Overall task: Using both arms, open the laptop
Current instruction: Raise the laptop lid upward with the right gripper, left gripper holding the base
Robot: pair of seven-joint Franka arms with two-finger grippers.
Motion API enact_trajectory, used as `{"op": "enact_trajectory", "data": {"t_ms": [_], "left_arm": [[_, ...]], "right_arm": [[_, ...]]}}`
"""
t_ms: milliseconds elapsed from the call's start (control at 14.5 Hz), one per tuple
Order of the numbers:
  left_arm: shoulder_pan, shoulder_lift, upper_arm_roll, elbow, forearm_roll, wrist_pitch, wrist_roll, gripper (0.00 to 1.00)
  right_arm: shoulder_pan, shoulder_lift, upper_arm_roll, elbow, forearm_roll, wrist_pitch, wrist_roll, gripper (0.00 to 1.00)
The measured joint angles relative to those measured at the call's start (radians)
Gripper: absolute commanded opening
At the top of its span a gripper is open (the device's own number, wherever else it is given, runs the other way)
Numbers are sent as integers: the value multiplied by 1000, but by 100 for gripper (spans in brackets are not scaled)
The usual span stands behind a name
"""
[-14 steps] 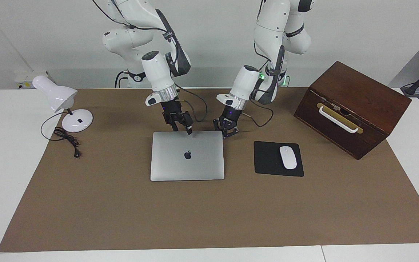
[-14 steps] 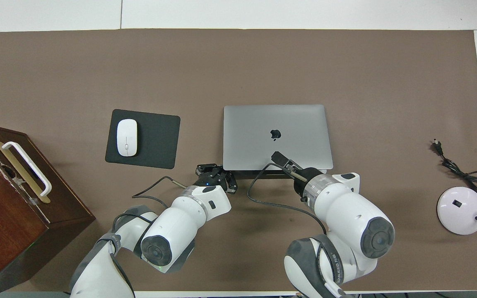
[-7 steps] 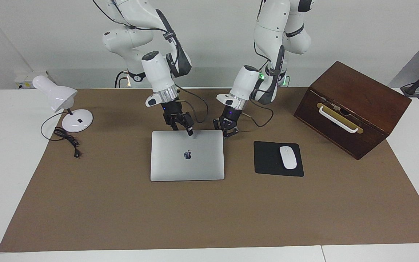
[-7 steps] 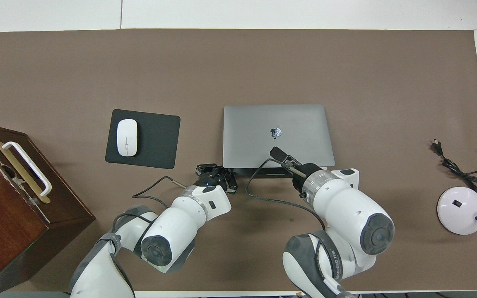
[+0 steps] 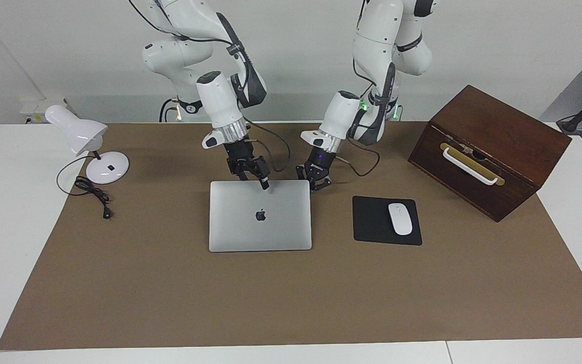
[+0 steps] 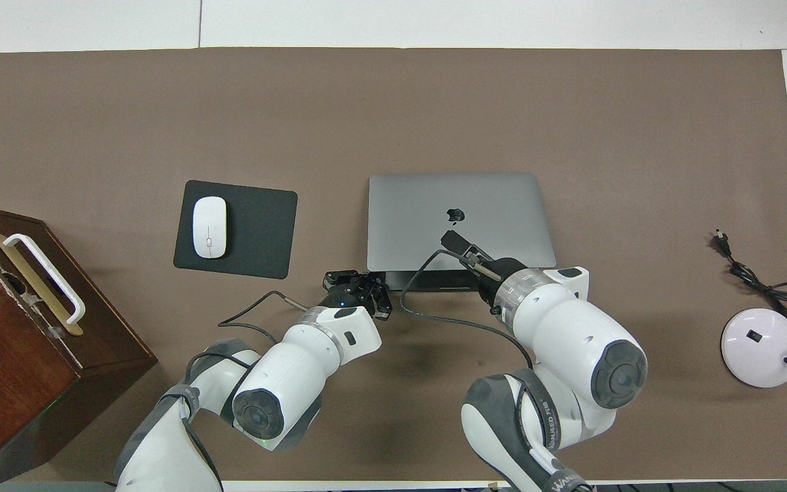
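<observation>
Laid flat on the brown mat (image 5: pixel 170 293), well apart from the wooden box (image 5: pixel 493 131): laptop (image 5: pixel 250 227), mid-table, beside the mouse pad (image 5: pixel 372 222). Dark slit noted along the edge nearest the robots; judged lid about a third open.

Right gripper (image 5: pixel 263 183) positioned at the middle of that lid edge; jaws fully open, gripping nothing. Left gripper (image 5: pixel 317 186) pressed together, just beside the laptop's corner toward the left arm's end.

Recommended: hold the base down with the left gripper, raise the lid slowly along the hinge arc, avoid dragging the laptop across the mat.
</observation>
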Motion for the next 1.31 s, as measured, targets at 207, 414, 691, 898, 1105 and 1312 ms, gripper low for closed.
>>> {"op": "enact_trajectory", "data": {"t_ms": [207, 414, 691, 898, 1105, 1312], "left_arm": [[0, 0, 0, 0, 0, 0, 0, 0], [0, 0, 0, 0, 0, 1, 0, 0], [0, 1, 0, 0, 0, 1, 1, 0], [0, 1, 0, 0, 0, 1, 1, 0], [0, 1, 0, 0, 0, 1, 1, 0], [0, 1, 0, 0, 0, 2, 1, 0]], "right_arm": [[-27, 24, 0, 66, 0, -25, -3, 100], [-34, 45, 0, 139, 0, -57, -3, 100], [-44, 69, 0, 195, 0, -65, -4, 100], [-48, 92, 0, 241, 0, -75, -4, 100], [-60, 117, 0, 288, 0, -91, -17, 100], [-77, 135, 0, 323, 0, -97, -59, 100]]}}
